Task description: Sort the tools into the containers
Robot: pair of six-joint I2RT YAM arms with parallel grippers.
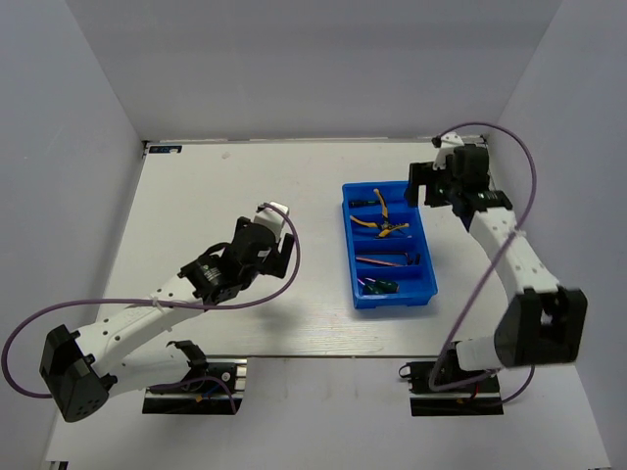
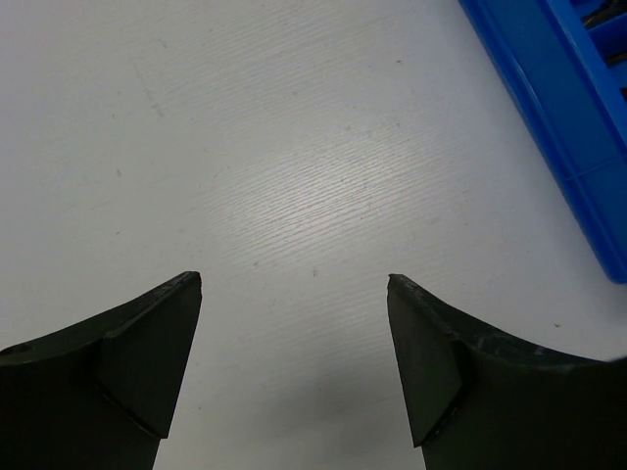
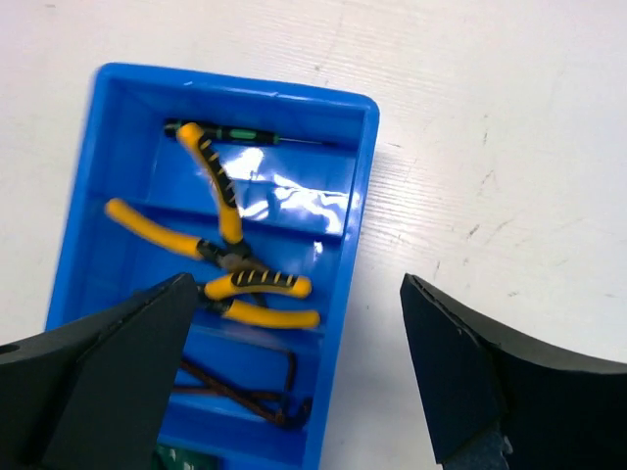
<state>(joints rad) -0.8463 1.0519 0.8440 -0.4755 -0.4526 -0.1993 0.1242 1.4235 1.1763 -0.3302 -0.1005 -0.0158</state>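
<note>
Left pincer: your left pincer (image 2: 294, 279) is spread wide and holds nothing. It hangs over the bare white table (image 1: 216, 196), with the tray's edge off to its right.

Right pincer: your right pincer (image 3: 296, 281) also gapes wide and grips nothing. It hovers above the tray's far right corner, one finger over the tray and the other over the table beside it.

Tray: the bright blue rectangular plastic tray (image 1: 349, 257) lies on the right half of the table, its four compartments in a row running away from the arms.

Farthest compartment: a thin screwdriver (image 3: 245, 135) with a green-black handle lies crosswise.

Next compartment: two yellow-handled pliers (image 3: 257, 283) lie tangled together. One handle reaches over the ridge, up beside the screwdriver.

Third compartment: two dark brown L-shaped hex keys (image 3: 257, 394).

Nearest compartment: a stubby green-black tool (image 1: 380, 286).
</note>
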